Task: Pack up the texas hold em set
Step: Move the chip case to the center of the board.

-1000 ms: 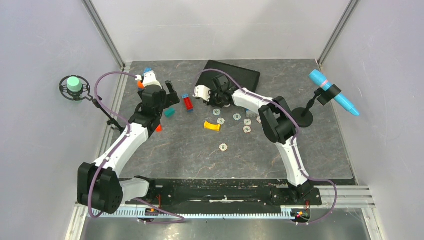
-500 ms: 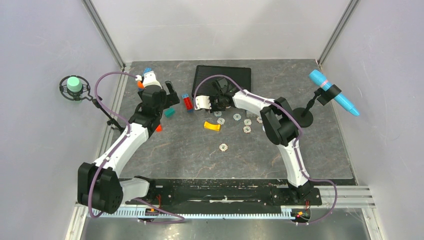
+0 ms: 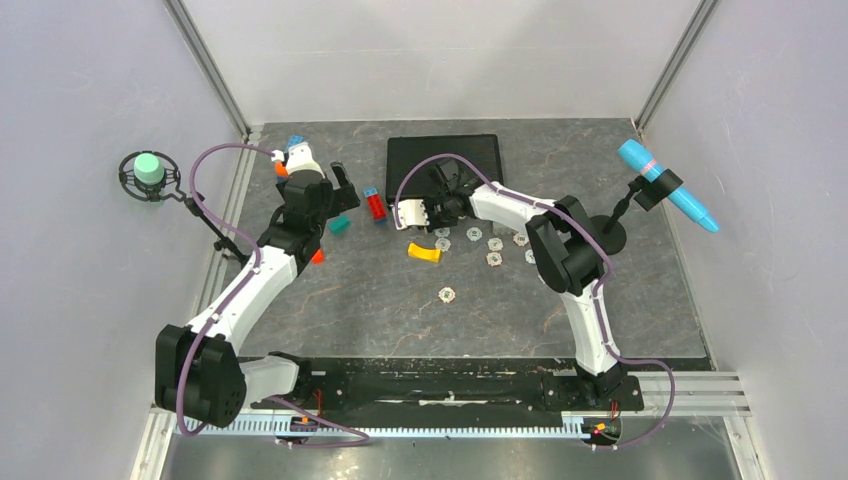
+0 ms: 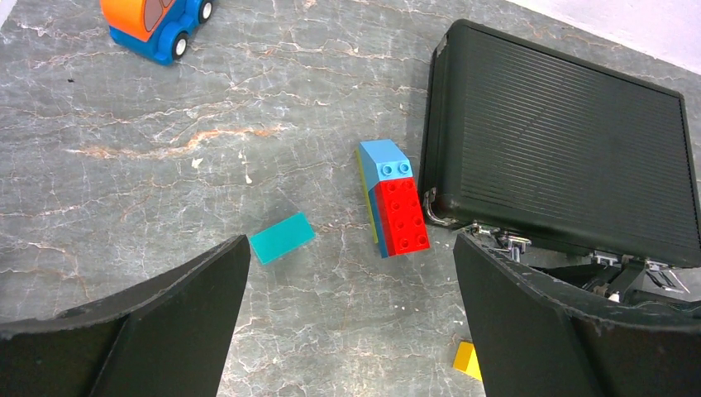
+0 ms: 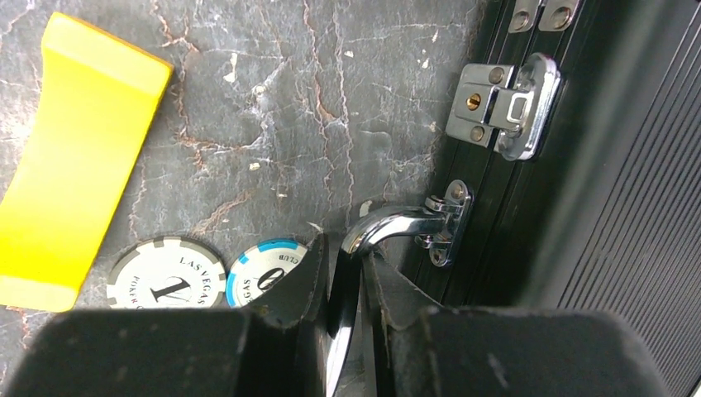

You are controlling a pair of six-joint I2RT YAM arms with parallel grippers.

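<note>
The texas hold em set's black briefcase [image 3: 445, 152] lies shut at the back middle of the table, its ribbed lid [image 4: 562, 141] facing up. My right gripper [image 3: 432, 212] is shut on its silver handle [image 5: 397, 223], which runs between the fingers of that gripper [image 5: 343, 265]. A latch [image 5: 500, 107] on the case's front shows closed. Several loose chips [image 3: 474, 234] lie on the table in front of the case; two of them [image 5: 165, 273] sit just left of my right fingers. My left gripper [image 4: 351, 265] hangs open over bare table, left of the case.
Red and blue bricks [image 4: 395, 203] rest against the case's left corner, with a teal block [image 4: 282, 237] nearby. A yellow block [image 3: 424, 252] lies before the right gripper. A toy car [image 4: 157, 21] sits back left. A blue pen-shaped thing on a stand [image 3: 665, 185] rises at the right.
The right gripper has pulled the handle toward the arms; the case has swung from skewed to square with the table's back edge and shifted left. The left arm has stayed still.
</note>
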